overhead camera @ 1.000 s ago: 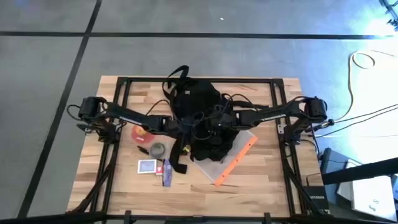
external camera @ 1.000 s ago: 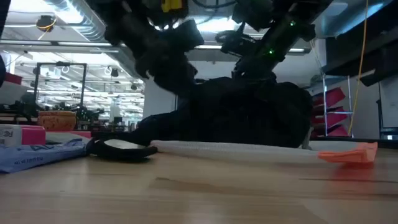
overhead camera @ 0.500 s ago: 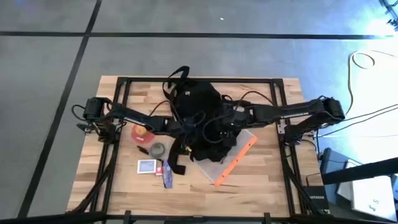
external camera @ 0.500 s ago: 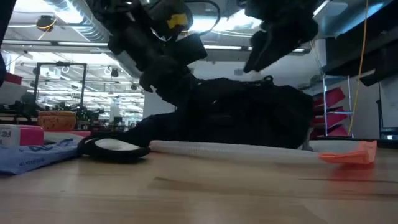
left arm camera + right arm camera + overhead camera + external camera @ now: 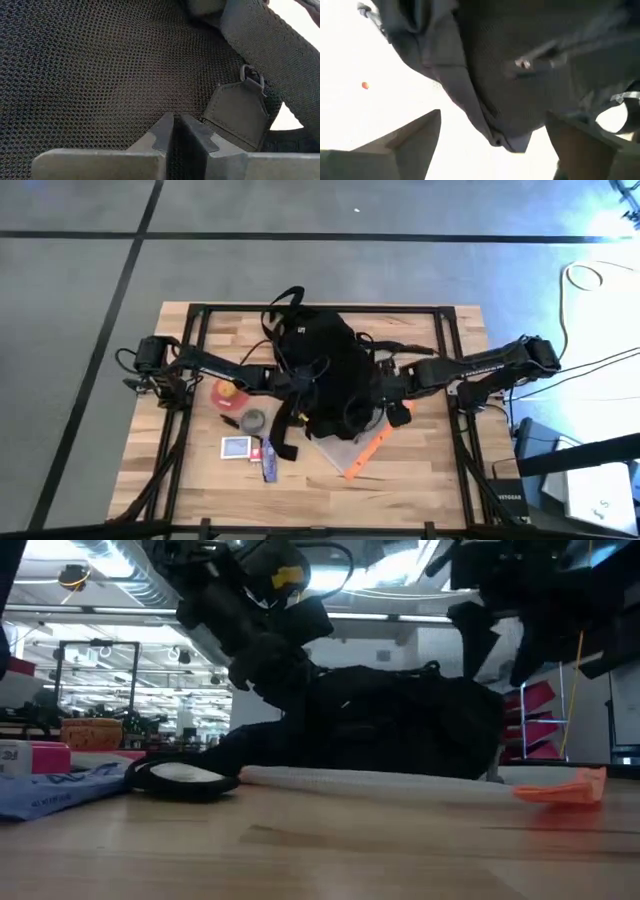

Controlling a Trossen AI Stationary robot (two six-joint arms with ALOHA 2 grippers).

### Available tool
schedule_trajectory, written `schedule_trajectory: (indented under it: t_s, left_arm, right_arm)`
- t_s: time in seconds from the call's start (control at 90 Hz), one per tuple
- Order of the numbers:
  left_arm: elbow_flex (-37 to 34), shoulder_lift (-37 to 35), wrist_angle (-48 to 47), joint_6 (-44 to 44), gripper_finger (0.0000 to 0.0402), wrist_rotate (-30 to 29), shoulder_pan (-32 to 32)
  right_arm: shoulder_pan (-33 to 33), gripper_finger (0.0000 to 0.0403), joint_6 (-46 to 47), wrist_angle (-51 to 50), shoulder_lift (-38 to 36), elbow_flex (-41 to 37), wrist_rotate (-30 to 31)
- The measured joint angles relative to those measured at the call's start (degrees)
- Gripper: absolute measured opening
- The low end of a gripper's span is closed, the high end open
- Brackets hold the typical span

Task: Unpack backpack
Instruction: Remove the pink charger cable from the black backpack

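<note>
While the left claw (image 5: 296, 383) stays pinched on the backpack (image 5: 325, 370) lying mid-surface (image 5: 420, 470), the right claw (image 5: 388, 383) has opened and moved to the bag's right edge, likely seeking a fresh grip.

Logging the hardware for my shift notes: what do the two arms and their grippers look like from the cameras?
Both arms are dark and slender with loose black cables along them. The left gripper has flat grey, wedge-tipped fingers; the low view shows a yellow mark on that arm. The right gripper has similar broad grey fingers. Pale lettering on the right arm is unreadable.
</note>
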Motion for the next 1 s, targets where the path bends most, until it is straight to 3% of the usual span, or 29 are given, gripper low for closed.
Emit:
schedule_trajectory:
  t_s: [0.2, 0.378, 0.533, 0.689, 0.767, 0.9, 1.0]
  left_arm:
    - [0.0, 0.0, 0.1, 0.8, 0.0017, 0.0, 0.0]
    - [0.0, -1.5, -0.2, 1.8, 0.0017, -1.6, -0.6]
    - [0.0, -6.2, -2.2, 1.0, 0.0017, -6.7, -1.8]
    - [0.0, -11.6, -4.8, -2.2, 0.0017, -9.1, -2.7]
    - [0.0, -13.7, -7.3, -5.0, 0.0017, -10.0, -3.6]
    - [0.0, -16.1, -13.3, -7.9, 0.0017, -11.3, -6.9]
    - [0.0, -16.8, -17.9, -11.3, 0.0017, -15.1, -10.2]
  right_arm:
    - [1.3, 0.026, -3.3, 5.9, 0.0, -4.6, 0.7]
    - [1.2, 0.0192, -4.8, 9.3, 0.0, -7.7, 5.0]
    - [1.2, 0.0115, -4.5, 9.4, 0.0, -9.1, 1.5]
    - [1.2, 0.0016, -0.7, 11.3, 0.0, -8.9, -6.6]
    - [1.7, 0.0013, 2.0, 12.9, 0.0, -8.9, -10.2]
    - [4.6, 0.0006, 4.1, 16.7, 0.0, -8.9, -11.2]
    - [7.3, 0.0005, 4.2, 25.4, 0.8, -9.0, -14.5]
